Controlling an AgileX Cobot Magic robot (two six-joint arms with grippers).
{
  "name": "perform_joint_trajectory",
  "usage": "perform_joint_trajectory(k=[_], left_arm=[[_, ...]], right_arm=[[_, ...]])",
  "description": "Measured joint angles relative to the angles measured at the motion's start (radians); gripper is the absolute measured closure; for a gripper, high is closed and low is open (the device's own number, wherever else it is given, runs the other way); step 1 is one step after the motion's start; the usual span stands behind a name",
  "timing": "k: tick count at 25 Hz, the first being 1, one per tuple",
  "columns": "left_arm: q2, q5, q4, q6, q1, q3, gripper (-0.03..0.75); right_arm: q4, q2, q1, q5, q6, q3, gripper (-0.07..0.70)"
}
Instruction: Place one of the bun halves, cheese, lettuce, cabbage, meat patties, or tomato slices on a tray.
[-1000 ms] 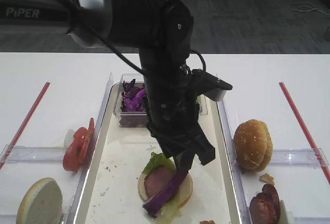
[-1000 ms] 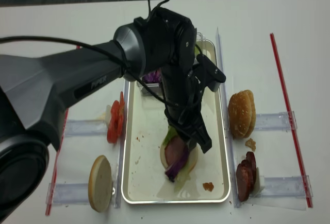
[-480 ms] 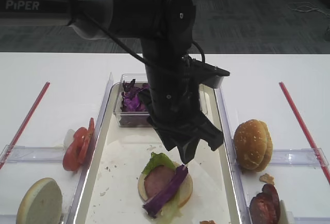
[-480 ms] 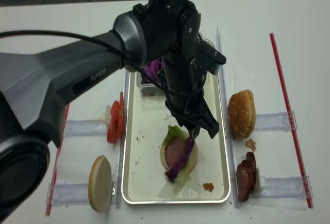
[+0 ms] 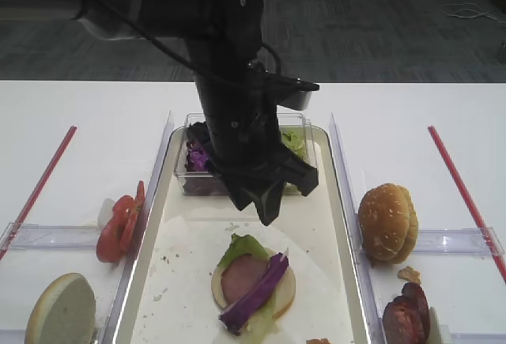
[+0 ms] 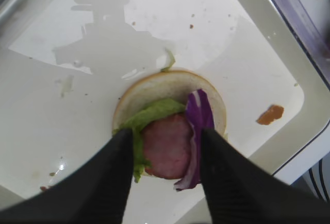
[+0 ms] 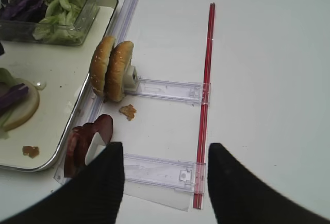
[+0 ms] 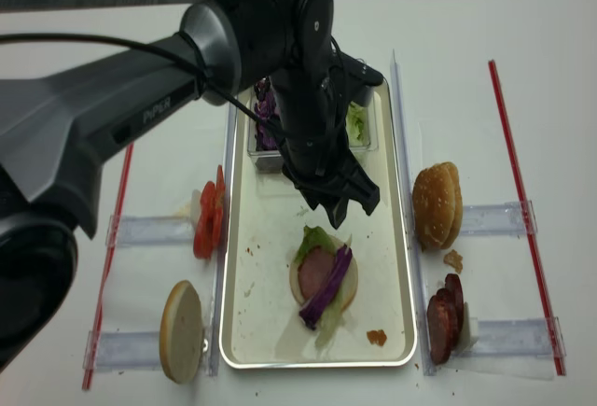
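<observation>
While the left claw hangs over the middle of the tray with its jaws spread and nothing between them, the half-built burger sits just below it toward the bottom of the frame: a pale bun half with lettuce, a meat patty and a long purple cabbage strip lying on top. That strip runs diagonally, lower left to upper right in the high view, so its upper end points almost at the claw. My guess is the cabbage is done and the next layer is up for grabs. Tomato slices stand in a stack off the tray's left edge, on the left arm's side, so that arm looks nearer to them. Seeded bun halves and more meat patties sit past the tray's right edge, ahead of the right claw, which is also spread wide and empty, hovering above the table. Whichever ingredient goes next pretty much decides which arm moves.
</observation>
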Motion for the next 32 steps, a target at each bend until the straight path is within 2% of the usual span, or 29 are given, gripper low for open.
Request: perform_joint_trajectory(k=[8,23,32], left_arm=[[-0.038,0.0,0.047,-0.002,0.099,0.0,0.419],[-0.094,0.004,0.079,-0.002,0.408,0.0,0.419],[-0.113,0.008,0.131,-0.005,0.501,0.042,0.419]], right_arm=[[0.0,0.0,0.0,0.0,0.0,0.0,0.239],[0.0,0.0,0.0,0.0,0.0,0.0,0.239],[0.0,0.0,0.0,0.0,0.0,0.0,0.24]])
